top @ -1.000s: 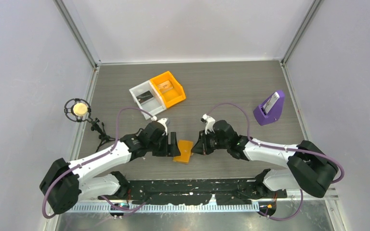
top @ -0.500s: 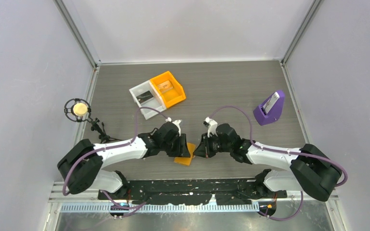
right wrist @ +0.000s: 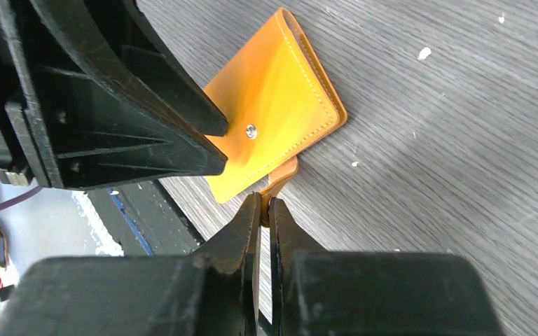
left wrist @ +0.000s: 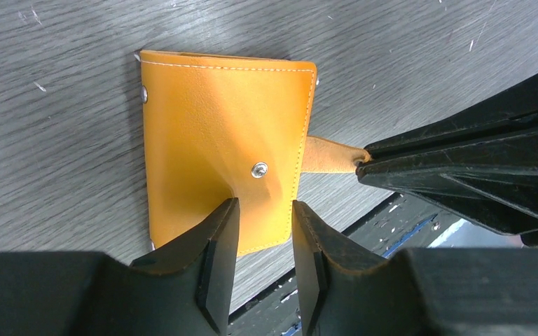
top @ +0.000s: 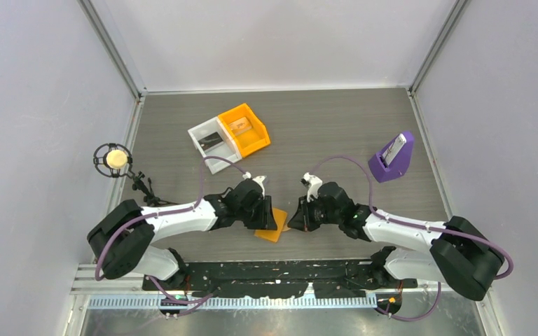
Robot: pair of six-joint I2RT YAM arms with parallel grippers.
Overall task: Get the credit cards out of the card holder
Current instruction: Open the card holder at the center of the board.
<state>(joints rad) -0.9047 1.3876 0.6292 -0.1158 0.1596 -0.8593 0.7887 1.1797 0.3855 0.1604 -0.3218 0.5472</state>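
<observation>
The card holder (top: 273, 226) is a closed orange wallet lying flat near the table's front edge. It also shows in the left wrist view (left wrist: 210, 133) and the right wrist view (right wrist: 280, 98). A silver snap stud sits on its cover. My left gripper (top: 265, 214) is open by a narrow gap, its fingertips (left wrist: 224, 217) resting on the cover just below the stud. My right gripper (top: 294, 222) is shut on the holder's small orange strap tab (right wrist: 281, 175), which sticks out from the holder's right edge (left wrist: 326, 154). No cards are visible.
A white bin (top: 210, 143) and an orange bin (top: 245, 128) stand side by side at the back left. A purple wedge stand (top: 392, 157) is at the right. A small tripod with a round head (top: 115, 159) is at the left edge. The black base rail (top: 273, 269) runs just in front of the holder.
My left gripper has moved right, over the card holder's cover. My right gripper has shifted slightly right and towards the front edge, and the holder has moved with it.
</observation>
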